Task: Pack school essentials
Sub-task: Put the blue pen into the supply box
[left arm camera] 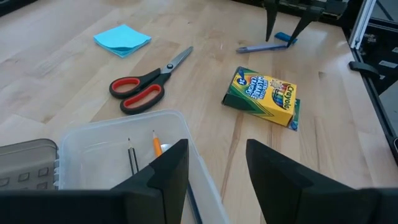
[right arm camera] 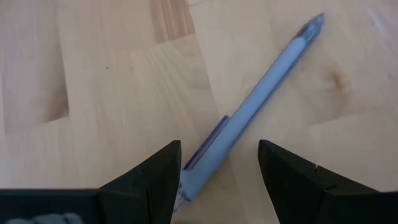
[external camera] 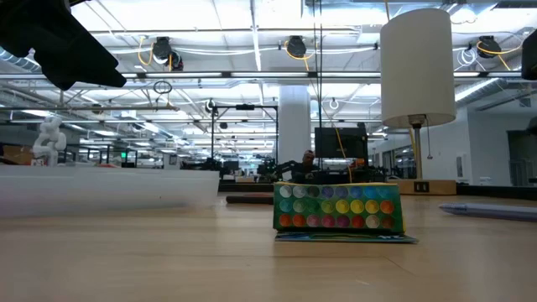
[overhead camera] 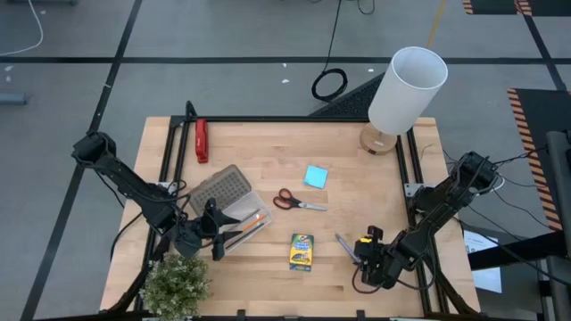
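A blue pen lies slantwise on the wood near the table's front right. My right gripper stands open just above it, one finger on each side of its clip end. My left gripper hangs open over the clear plastic case, which holds an orange pencil and a dark pencil. The yellow-green crayon box lies flat between the two grippers. The red-handled scissors and the light-blue notepad lie flat at mid-table.
The case's grey dotted lid lies open toward the far left. A red bar-shaped tool rests at the far left edge. A white-shaded lamp stands at the far right corner, and a small plant at the near left.
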